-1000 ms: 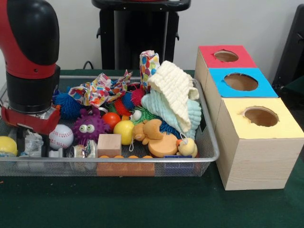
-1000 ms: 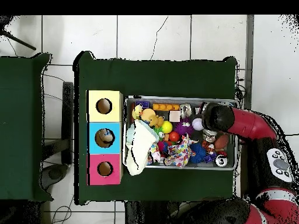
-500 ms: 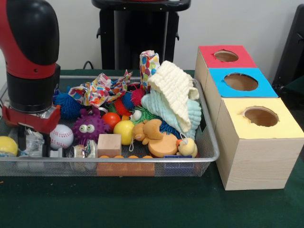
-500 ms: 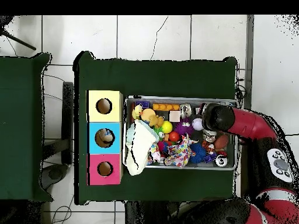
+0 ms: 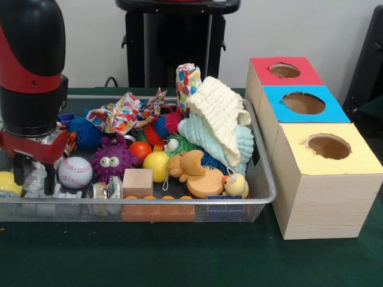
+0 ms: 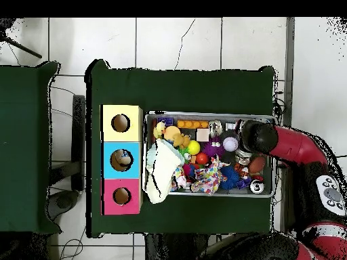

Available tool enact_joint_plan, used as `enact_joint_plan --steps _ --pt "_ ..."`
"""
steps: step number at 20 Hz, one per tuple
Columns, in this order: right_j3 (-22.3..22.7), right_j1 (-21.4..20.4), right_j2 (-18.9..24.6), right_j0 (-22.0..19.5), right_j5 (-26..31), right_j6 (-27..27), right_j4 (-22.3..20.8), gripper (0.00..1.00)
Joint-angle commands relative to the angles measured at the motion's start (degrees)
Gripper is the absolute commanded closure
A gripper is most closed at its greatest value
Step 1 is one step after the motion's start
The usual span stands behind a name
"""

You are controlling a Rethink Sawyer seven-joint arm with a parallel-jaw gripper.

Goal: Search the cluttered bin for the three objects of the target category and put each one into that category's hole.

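Brimming with toys — wire bin, baseball included.

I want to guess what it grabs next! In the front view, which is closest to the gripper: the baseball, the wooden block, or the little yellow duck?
1. Baseball, right beside the gripper.
2. Wooden block, mid-bin at the front.
3. Yellow duck, at the bin's far end near the boxes.

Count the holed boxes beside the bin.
3, in a row along the bin: yellow box nearest the camera, blue box in the middle, red box farthest. Each has one hole on top.
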Motion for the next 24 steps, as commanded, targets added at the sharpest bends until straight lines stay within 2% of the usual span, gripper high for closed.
enact_joint_plan --steps 1,4,9,14,18,24 --pt "3.1 -0.1 6.1 -1.0 7.8 -13.8 -3.9 0.00" --pt "4.1 -1.4 5.8 -1.0 8.0 -13.4 -3.9 0.00" --pt "4.9 1.7 7.3 -3.0 5.0 -12.9 -4.0 0.00" --pt "7.1 2.0 7.3 -3.7 4.9 -11.3 -4.0 0.00" --pt "8.2 1.2 6.8 -3.9 6.0 -10.6 -4.2 0.00" --pt "10.5 -2.5 5.3 -3.8 8.4 -10.7 -4.3 0.00"
